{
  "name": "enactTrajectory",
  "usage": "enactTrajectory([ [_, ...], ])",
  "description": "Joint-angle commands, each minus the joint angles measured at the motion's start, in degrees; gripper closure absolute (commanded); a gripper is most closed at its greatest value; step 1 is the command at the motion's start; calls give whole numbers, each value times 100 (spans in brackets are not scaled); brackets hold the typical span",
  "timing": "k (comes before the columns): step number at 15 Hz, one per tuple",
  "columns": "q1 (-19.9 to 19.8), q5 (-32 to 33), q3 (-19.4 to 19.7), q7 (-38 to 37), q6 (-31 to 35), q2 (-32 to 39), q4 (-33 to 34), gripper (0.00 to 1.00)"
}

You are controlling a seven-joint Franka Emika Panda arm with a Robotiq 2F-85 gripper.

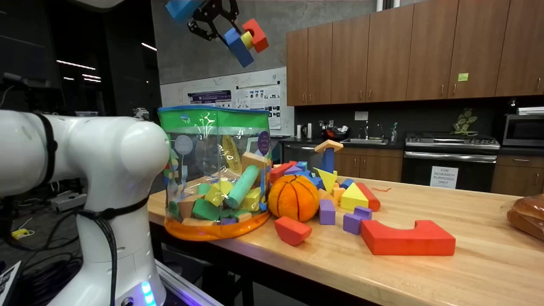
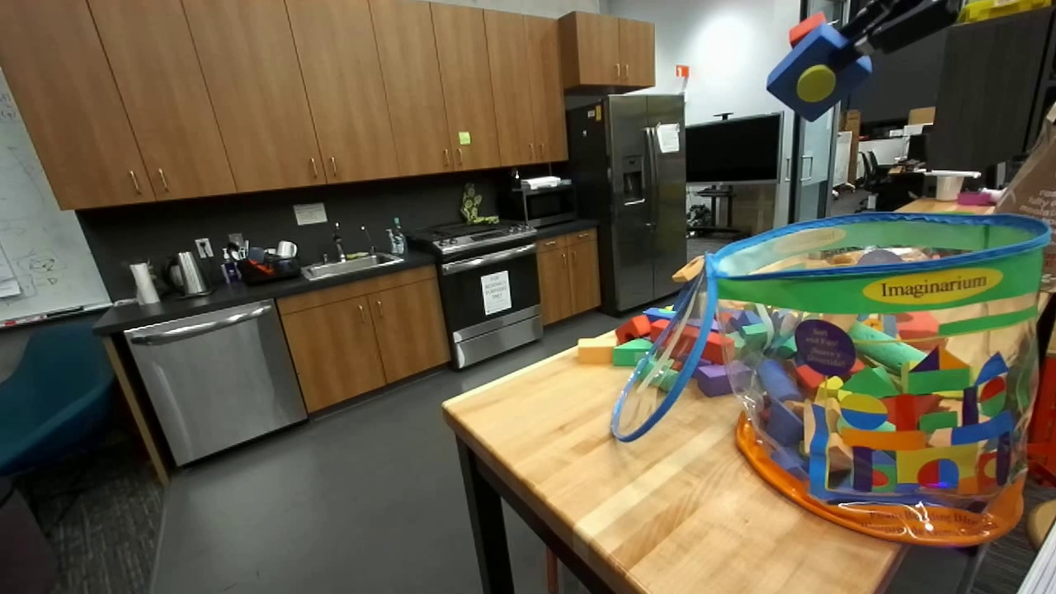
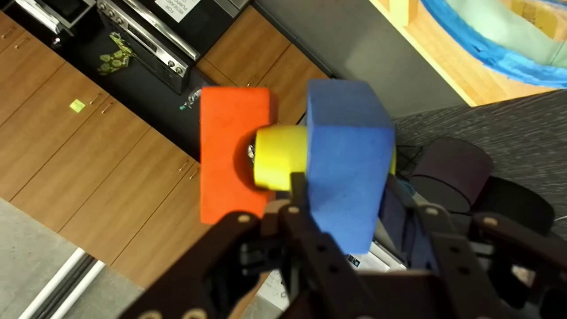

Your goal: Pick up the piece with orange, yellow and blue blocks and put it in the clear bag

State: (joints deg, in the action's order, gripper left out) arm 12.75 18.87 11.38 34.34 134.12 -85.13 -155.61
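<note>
The joined piece has a blue block [image 1: 240, 50], a yellow cylinder [image 1: 247, 40] and an orange-red block [image 1: 256, 36]. My gripper [image 1: 231, 35] is shut on the blue block and holds the piece tilted, high in the air. In the wrist view the fingers [image 3: 345, 179] lie on both sides of the blue block [image 3: 350, 164], with the yellow cylinder [image 3: 280, 156] and orange block [image 3: 230, 155] to its left. The clear bag [image 1: 191, 121] stands on the table below, well apart from the piece. Its open top shows in an exterior view [image 2: 792, 289], with blocks inside.
The bag's blue-edged lid [image 2: 678, 388] hangs open beside it. An orange ball [image 1: 293, 198], a red arch block [image 1: 408, 241] and several loose blocks lie beside the bag. A brown wrapped item [image 1: 527, 216] lies farther along the wooden table [image 1: 476, 212]. The bag stands near the table's edge.
</note>
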Motion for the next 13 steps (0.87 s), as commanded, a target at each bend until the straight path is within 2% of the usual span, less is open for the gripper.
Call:
enactTrajectory([
  [1,-37,-57,-17,37,4,21,13,50],
  [4,-37,-57,-17,35,5,27,7,31],
  [13,-38,-57,-17,35,5,28,5,30],
])
